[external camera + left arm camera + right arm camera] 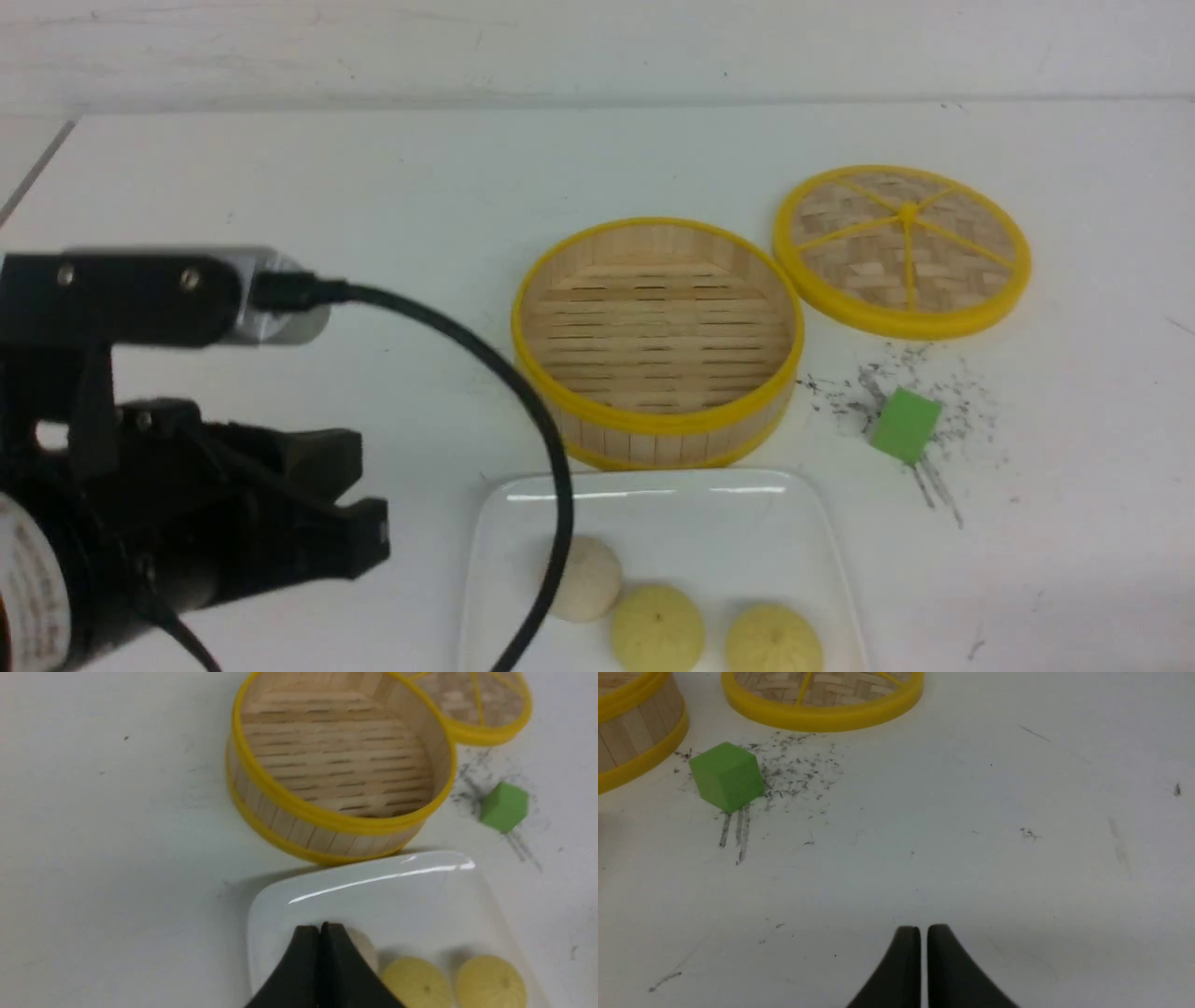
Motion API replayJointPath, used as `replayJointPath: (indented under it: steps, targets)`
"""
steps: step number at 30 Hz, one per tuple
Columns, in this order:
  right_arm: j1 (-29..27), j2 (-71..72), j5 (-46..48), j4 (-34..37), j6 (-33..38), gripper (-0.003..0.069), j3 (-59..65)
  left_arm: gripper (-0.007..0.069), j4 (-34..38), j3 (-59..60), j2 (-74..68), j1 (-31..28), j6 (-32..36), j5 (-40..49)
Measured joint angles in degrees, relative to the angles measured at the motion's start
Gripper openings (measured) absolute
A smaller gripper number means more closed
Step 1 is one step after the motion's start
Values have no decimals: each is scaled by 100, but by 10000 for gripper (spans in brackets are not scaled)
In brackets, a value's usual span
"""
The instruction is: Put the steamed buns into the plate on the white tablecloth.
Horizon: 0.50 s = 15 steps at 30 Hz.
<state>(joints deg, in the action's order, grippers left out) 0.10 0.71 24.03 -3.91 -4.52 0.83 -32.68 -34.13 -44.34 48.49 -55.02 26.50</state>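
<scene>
Writing appears in one place only: a white label [28, 579] on the left arm's body, with print too blurred to read. No brand or marking can be made out on the other things.

Taking 12 o'clock as straight away from the robot in the front view, the count is as follows. Three steamed buns: one off-white bun [590, 581] and two pale yellow ones [656, 627] [773, 639]. All three lie in the single plate [672, 509], in a row along its 6 o'clock side, the off-white one at about 10 o'clock from the middle bun. The plate rests on the white tablecloth [280, 168]. One bamboo basket [653, 439] with yellow rims stands just at the plate's 12 o'clock, with nothing in it. One woven lid [901, 250] lies flat at the basket's 2 o'clock. One green block [904, 425] sits at the basket's 4 o'clock, in a patch of black specks [966, 401].

Two grippers show. The left gripper [320, 927] is at the plate's 9 o'clock. Its fingers are pressed together on nothing, and their tips stand in front of the off-white bun in the left wrist view. One black cable [523, 392] curves from that arm across the plate's 9 o'clock edge. The right gripper [923, 928] is over bare tablecloth, its fingers barely apart with a thin slit between them, holding nothing.
</scene>
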Motion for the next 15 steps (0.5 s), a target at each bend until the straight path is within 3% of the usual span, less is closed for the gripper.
replayJointPath:
  steps: [4,7,15]
  targets:
    - [-20,0,0,0,0,57,0,13,-607,367,128,0,-580,-1073]
    - [-20,0,0,0,0,61,0,17,-979,437,136,0,-714,-1314]
    - [-20,0,-5,-4,0,73,0,20,-1569,437,136,0,-812,-917]
